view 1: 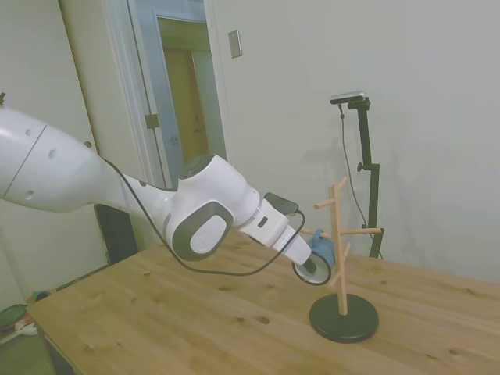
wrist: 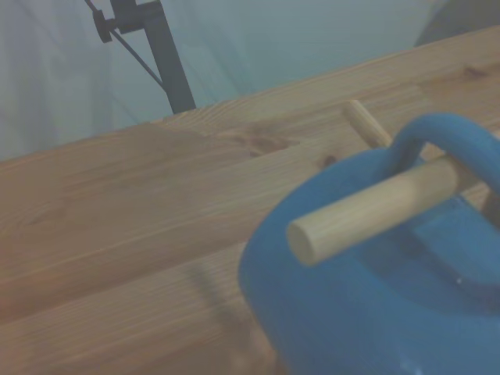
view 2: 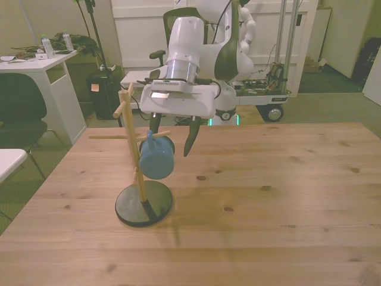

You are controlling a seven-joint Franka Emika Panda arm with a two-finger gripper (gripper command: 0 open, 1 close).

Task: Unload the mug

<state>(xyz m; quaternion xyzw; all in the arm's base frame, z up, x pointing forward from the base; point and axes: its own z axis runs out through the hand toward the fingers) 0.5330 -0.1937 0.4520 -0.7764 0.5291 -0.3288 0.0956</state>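
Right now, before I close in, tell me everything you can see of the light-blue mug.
The small light-blue enamel-style mug hangs by its blue loop handle on a wooden peg of the wooden rack, tipped sideways above the wooden table, not touching it. In the front view, the open claw has one finger behind it at its mouth, the other to its right; contact cannot be told.
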